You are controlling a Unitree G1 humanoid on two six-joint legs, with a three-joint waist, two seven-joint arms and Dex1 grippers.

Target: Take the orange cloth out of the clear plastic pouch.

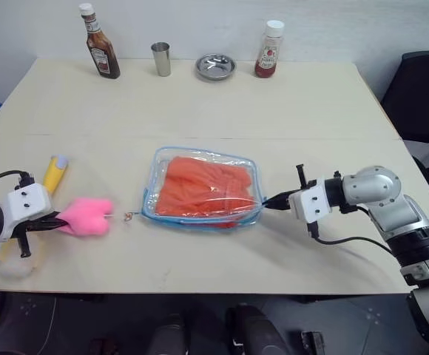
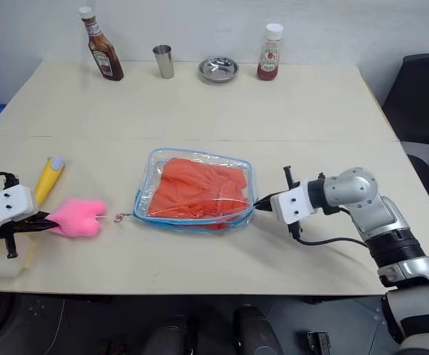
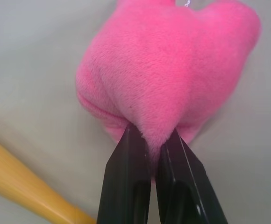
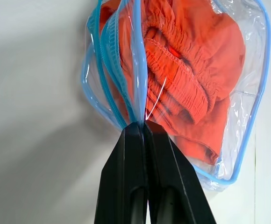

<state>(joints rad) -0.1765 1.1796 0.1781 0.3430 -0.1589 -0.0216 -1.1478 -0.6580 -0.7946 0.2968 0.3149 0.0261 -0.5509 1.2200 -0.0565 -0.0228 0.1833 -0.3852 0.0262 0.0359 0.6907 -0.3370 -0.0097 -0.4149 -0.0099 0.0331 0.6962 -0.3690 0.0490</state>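
Both grippers clamped: right gripper on clear plastic pouch corner, left gripper on pink plush toy; orange cloth lies wholly inside, mid-table, extraction not begun.

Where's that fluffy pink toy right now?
The pink plush toy lies on the table's front left in the head views, pinched by the left hand, beside a yellow tube and left of the clear plastic pouch.

The clear plastic pouch, trimmed in light blue, is seen lying flat at centre frame, the orange cloth bunched inside.
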